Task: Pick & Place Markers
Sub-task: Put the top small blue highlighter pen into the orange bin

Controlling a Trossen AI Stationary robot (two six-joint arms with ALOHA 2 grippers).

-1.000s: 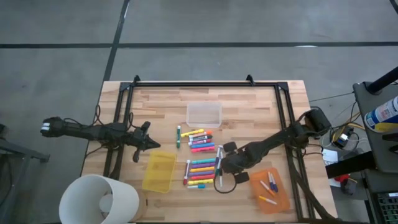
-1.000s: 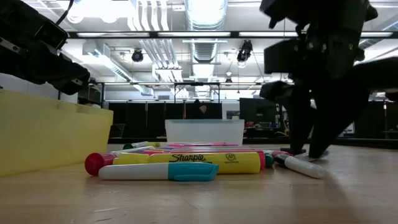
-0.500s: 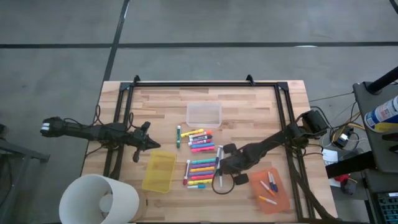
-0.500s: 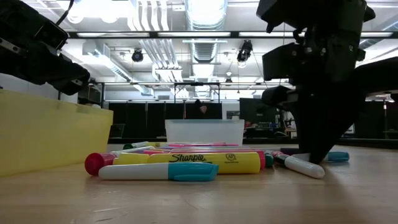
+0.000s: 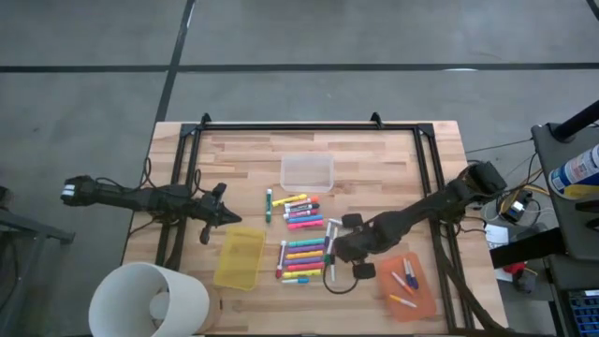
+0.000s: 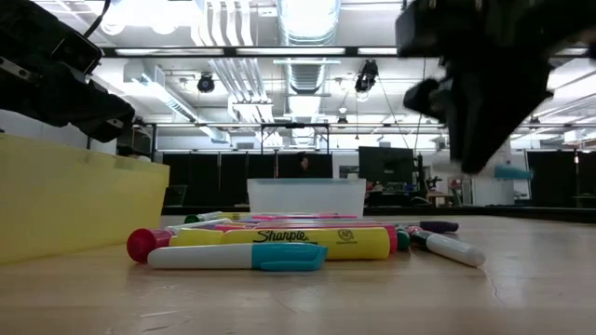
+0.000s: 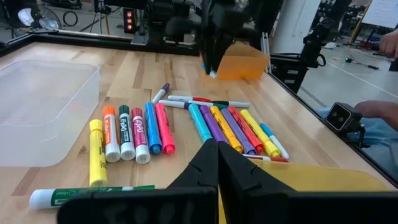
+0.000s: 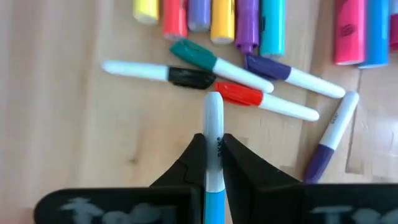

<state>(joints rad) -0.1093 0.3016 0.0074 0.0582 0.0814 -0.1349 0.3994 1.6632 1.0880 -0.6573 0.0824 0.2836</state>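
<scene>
My right gripper (image 8: 213, 163) is clamped on a thin white marker with a blue cap (image 8: 213, 149), lifted clear of the wooden table (image 5: 374, 159) above the loose white markers (image 8: 249, 78) at the edge of the marker pile (image 5: 301, 245). In the low view a yellow highlighter (image 6: 298, 242) reads "Sharpie", with a white, teal-capped marker (image 6: 237, 257) lying just in front of it. The left wrist view shows "EXPO" on the stubby markers (image 7: 127, 132) beside the clear bin (image 7: 43, 109). My left gripper (image 7: 211, 167) waits with fingers together near the yellow bin (image 5: 240, 257). Four markers lie in the orange bin (image 5: 423, 292).
</scene>
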